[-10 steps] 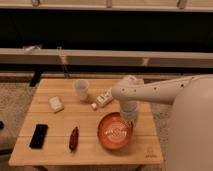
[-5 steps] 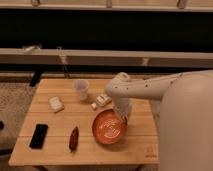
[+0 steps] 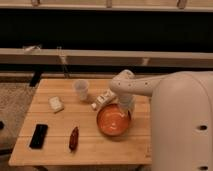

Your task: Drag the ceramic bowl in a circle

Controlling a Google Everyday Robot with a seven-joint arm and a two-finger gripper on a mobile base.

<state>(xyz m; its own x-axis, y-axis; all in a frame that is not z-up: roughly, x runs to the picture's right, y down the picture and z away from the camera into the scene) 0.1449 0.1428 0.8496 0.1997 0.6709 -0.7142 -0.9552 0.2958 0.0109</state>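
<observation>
We have our gripper [image 3: 125, 111] closed and planted at the far right rim of the ceramic bowl [image 3: 113, 121], which sits right of centre on the table [image 3: 60, 147], spreading toward us and leftward.

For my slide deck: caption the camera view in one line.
Robot arm's gripper holds the rim of the orange ceramic bowl on a wooden table, beside a plastic cup.
</observation>
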